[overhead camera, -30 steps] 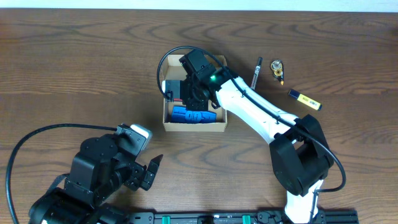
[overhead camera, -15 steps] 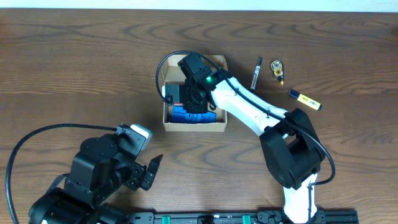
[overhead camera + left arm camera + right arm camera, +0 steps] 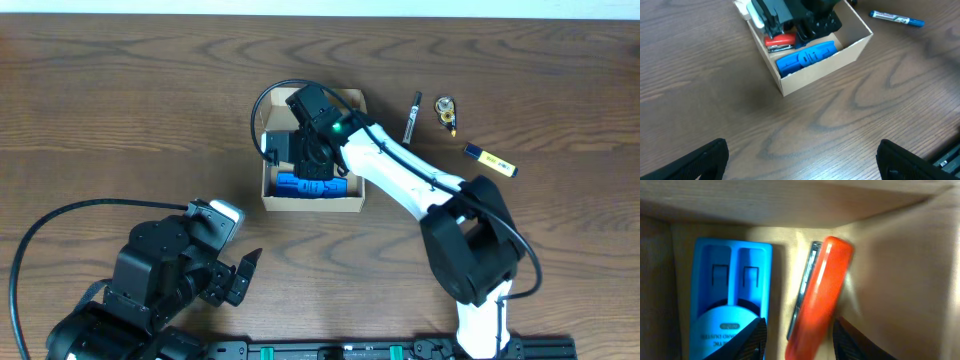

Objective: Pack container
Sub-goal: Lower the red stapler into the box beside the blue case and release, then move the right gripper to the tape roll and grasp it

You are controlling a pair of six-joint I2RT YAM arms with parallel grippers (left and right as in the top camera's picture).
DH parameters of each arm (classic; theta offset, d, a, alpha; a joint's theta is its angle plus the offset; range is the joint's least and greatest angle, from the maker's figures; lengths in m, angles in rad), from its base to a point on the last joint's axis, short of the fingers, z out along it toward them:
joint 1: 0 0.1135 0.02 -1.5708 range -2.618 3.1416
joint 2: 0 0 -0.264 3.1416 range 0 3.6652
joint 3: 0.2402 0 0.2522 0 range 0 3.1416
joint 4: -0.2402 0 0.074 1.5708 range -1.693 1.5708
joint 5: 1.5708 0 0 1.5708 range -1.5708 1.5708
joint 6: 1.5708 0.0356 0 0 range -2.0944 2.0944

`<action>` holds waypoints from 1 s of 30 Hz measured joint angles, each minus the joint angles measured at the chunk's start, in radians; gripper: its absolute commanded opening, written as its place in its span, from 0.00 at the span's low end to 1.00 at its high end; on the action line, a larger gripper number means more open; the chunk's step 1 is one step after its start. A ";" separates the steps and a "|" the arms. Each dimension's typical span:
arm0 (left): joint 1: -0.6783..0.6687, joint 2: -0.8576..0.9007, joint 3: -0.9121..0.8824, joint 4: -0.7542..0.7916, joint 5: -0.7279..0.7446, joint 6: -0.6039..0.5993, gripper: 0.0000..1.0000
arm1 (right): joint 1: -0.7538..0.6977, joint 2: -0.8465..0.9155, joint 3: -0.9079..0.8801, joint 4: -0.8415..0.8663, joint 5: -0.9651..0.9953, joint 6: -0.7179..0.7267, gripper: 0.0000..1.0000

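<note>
Spread apart, the right gripper (image 3: 801,342) hangs low inside the small tan cardboard box (image 3: 312,205), pinching nothing. In the right wrist view a glossy red stapler (image 3: 820,290) lies between the two black fingers (image 3: 756,336). The left finger stands clear of it, while the right one seems just beside it or touching, which I cannot settle. Left of the stapler lies a bright blue moulded plastic case (image 3: 732,295), close against the box's left wall.

From overhead the box sits about mid-table, with the white right arm (image 3: 400,175) reaching into it from the near right. Right of the box, well apart from it, lie a slim black pen (image 3: 411,117), a small round brass-coloured thing (image 3: 445,108) and a yellow highlighter with a blue cap (image 3: 490,160), all unpacked.

At the near left, the left gripper (image 3: 801,150) is wide open and empty above bare wood, far from the box.

The risk, as I judge it, is in coming out. A finger rubbing the stapler could drag it up or tip it onto the blue case. The box looks light and nothing braces it, so a finger catching a wall could slide or tilt it.
</note>
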 measured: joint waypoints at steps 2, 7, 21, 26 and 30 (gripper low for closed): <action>0.000 0.000 0.000 0.000 0.000 0.000 0.95 | 0.000 -0.035 0.000 -0.001 0.008 0.018 0.47; 0.000 0.000 0.000 0.000 0.000 0.000 0.95 | -0.009 -0.215 0.000 0.001 0.025 0.065 0.53; 0.000 0.000 0.000 0.000 0.000 0.000 0.95 | -0.377 -0.429 0.002 -0.152 0.137 0.360 0.60; 0.000 0.000 0.000 0.000 0.000 0.000 0.95 | -0.518 -0.396 0.002 -0.171 0.149 0.429 0.64; 0.000 0.000 0.000 0.000 0.000 0.000 0.95 | -0.591 -0.326 0.002 -0.155 0.151 0.470 0.77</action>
